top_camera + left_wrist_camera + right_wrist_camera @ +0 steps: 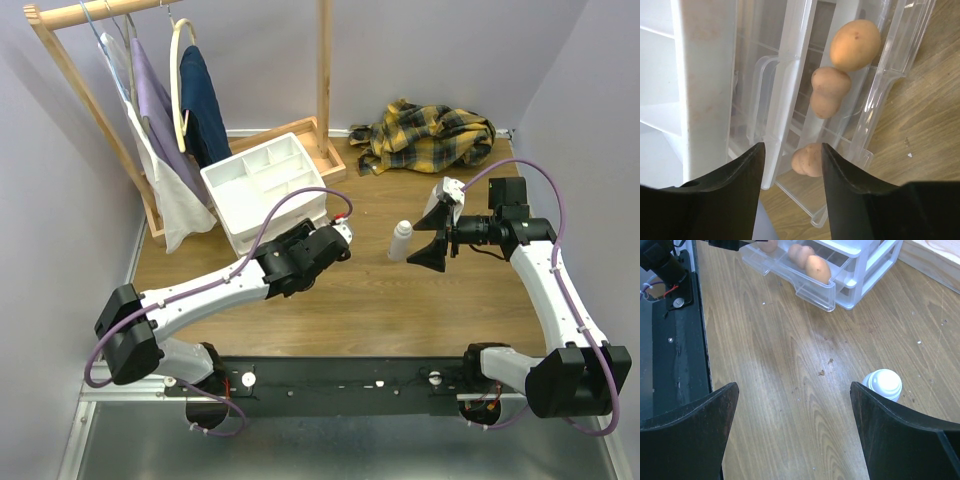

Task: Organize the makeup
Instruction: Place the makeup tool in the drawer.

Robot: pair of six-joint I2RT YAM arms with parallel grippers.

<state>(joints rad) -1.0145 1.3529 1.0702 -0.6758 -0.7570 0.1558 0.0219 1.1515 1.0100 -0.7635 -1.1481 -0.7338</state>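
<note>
Room: a wooden surface [400, 300] closed in by pale lilac walls.
Far left: a wooden clothes rack [325, 70] with garments hanging on it, standing at the back of the surface.
Far right: a yellow plaid cloth [425, 135] lies crumpled by the back wall.
Drawer unit: a white plastic drawer unit [262, 185] sits in front of the rack, left of centre, with a divided tray on top.
Open drawer: one clear drawer [890, 65] is pulled out toward the near side.
Sponges: at least three peach egg-shaped sponges [855, 44] lie in a row inside the pulled-out drawer. The middle one [829, 91] looks double-lobed, and I cannot tell whether it is one sponge or two.
Bottle: a small white capped bottle [401, 240] stands upright on the bare wood, right of the drawer unit and well apart from it.
Left gripper: the left gripper [791, 150] is at the front of the drawer unit, released. Its jaws are apart on either side of a clear drawer edge, and the nearest sponge [807, 160] shows between them.
Right gripper: the right gripper [795, 390] is spread wide and holds nothing, pointing left well above the wood. The bottle [882, 383] stands below and is not gripped.
</note>
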